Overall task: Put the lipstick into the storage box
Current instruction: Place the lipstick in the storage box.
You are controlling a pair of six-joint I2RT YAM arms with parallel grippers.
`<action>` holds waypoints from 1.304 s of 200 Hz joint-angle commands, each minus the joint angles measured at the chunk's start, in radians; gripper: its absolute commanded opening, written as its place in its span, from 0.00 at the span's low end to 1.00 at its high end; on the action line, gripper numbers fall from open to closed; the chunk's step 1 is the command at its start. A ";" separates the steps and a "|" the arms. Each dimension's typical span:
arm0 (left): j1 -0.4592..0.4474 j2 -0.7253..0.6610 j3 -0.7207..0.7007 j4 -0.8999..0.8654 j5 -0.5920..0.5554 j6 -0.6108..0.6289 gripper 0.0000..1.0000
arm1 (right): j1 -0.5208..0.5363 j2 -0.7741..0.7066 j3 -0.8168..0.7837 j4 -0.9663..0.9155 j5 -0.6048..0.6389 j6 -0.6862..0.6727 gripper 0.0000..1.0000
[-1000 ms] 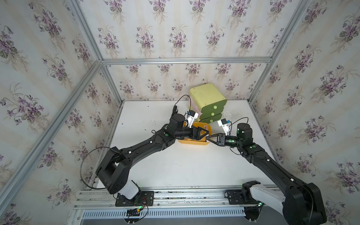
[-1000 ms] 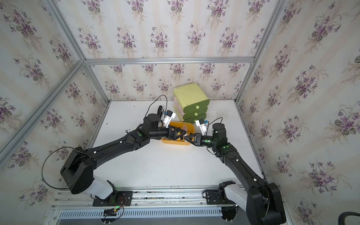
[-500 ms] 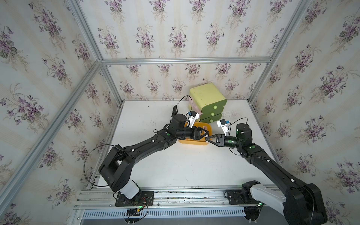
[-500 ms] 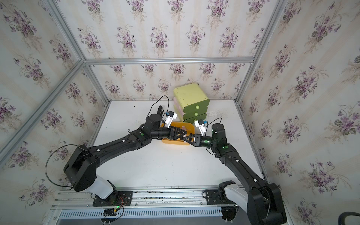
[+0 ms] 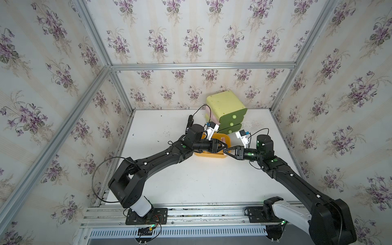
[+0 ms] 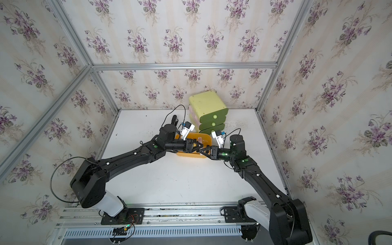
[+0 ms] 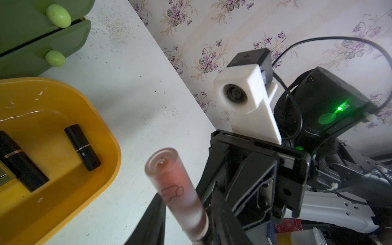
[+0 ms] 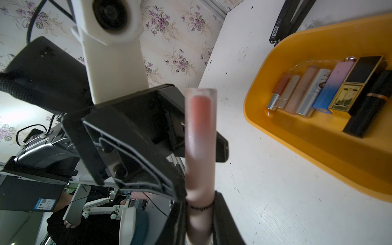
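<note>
White table [image 5: 191, 180], flowered paper on all the walls. Pale yellow-green drawer unit [image 5: 227, 104] at the far edge: three drawers, round knobs facing the robot.

The left arm [image 5: 161, 159] and right arm [image 5: 297, 180] reach in from the near rail. They meet tip to tip by the right end of the storage box [image 5: 209, 156].

The storage box is shallow, orange-yellow, with rounded corners. It sits on the table just in front of the drawer unit. Inside is a row of lipsticks [image 8: 331, 89] lying side by side: pinkish, white, lilac-to-blue, gold-and-black, plain black.

- right gripper [image 8: 199, 203]: closed on one end of the lipstick [image 8: 199, 127], which juts straight out from between its fingers.
- left gripper [image 7: 186, 203]: drawn in narrow, one finger on each side of the same tube, coming from the opposite direction. Neither wrist view shows clearly whether the fingers press it or stand just off it.

The lipstick is a frosted tube, pink inside. It is held clear of the table, just beside the box's rounded corner, outside the box.
</note>
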 commanded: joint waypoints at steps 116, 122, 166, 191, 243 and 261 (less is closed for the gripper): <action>-0.001 -0.015 -0.012 -0.025 -0.001 0.028 0.21 | 0.005 0.000 0.028 0.011 0.032 0.002 0.48; 0.000 -0.018 -0.012 -0.040 -0.012 0.032 0.20 | 0.005 -0.002 0.034 -0.003 0.037 -0.007 0.51; -0.001 0.001 0.042 -0.200 -0.118 0.082 0.20 | 0.003 -0.001 0.059 -0.075 0.094 -0.056 0.58; 0.001 0.048 0.087 -0.264 -0.161 0.092 0.20 | -0.002 0.013 0.057 -0.097 0.123 -0.070 0.59; 0.005 0.222 0.268 -0.427 -0.212 0.146 0.20 | -0.026 -0.070 0.097 -0.227 0.279 -0.131 0.60; 0.010 0.282 0.338 -0.475 -0.220 0.164 0.20 | -0.027 -0.089 0.113 -0.261 0.298 -0.146 0.61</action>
